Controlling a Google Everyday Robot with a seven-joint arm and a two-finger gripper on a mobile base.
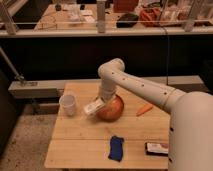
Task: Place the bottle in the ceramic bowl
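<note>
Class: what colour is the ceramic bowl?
The ceramic bowl is orange-brown (camera view); the claw holds the bottle at its rim.

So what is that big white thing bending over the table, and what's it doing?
That is a robot's single arm, seen by one camera looking down on the wooden table; where the camera is mounted is not known. Its two-fingered hand is at the left rim of the ceramic bowl, gripping the bottle, which hangs tilted between bowl and white cup. Also on the table: a small orange thing, a blue object and a flat black-and-white box.
</note>
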